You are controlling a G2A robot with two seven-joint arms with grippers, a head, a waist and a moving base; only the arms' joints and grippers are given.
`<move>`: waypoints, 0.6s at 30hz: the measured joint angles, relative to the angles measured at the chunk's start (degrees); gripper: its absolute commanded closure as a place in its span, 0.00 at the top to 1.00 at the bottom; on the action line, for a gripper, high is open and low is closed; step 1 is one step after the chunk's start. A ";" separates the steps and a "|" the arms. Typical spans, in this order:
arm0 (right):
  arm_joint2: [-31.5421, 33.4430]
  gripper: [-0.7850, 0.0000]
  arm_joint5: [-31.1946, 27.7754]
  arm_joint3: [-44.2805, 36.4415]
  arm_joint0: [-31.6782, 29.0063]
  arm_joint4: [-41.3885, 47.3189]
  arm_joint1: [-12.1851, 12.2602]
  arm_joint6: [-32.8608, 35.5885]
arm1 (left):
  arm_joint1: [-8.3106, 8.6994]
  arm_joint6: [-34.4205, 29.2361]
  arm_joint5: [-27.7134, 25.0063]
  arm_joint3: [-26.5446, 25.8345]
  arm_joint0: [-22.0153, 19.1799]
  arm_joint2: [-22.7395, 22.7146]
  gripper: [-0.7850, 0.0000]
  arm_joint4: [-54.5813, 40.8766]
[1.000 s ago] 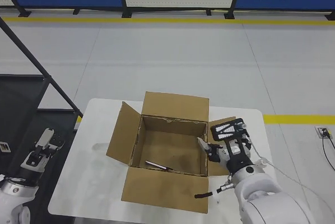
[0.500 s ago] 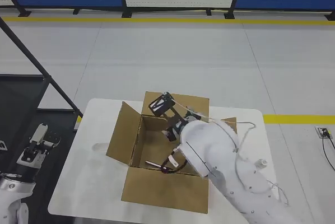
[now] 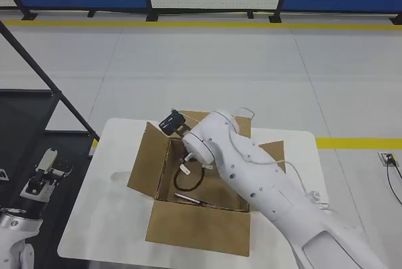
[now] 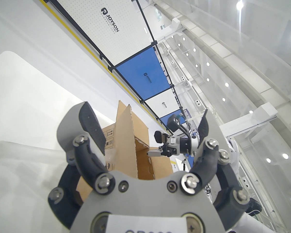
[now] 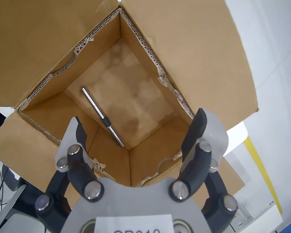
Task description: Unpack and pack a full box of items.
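The right gripper [image 5: 138, 118] hangs over the open cardboard box [image 5: 179, 37], its jaws spread wide and gripping nothing. Below the gap between them, on the box floor, lies one pen [image 5: 102, 117] that looks like metal with a dark grip band. It lies flat, nearer one finger than the other. Its long axis runs roughly crosswise to the line joining the fingers, with the thin tip pointing into the floor corner closest under the jaws and the blunt end pointing away. It seems to lie along the foot of one wall. Four walls with torn corrugated edges ring the pen, and four flaps fold outward. The left gripper [image 4: 145, 112] is also wide open and empty, held off the side of the white table [image 3: 113, 202] and well apart from the box, which stands beyond its jaws.
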 measured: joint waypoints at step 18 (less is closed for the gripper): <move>-4.21 1.00 -8.19 16.33 -4.02 6.45 -3.51 -6.21 | 0.13 3.64 -2.96 -1.29 3.25 3.17 1.00 6.57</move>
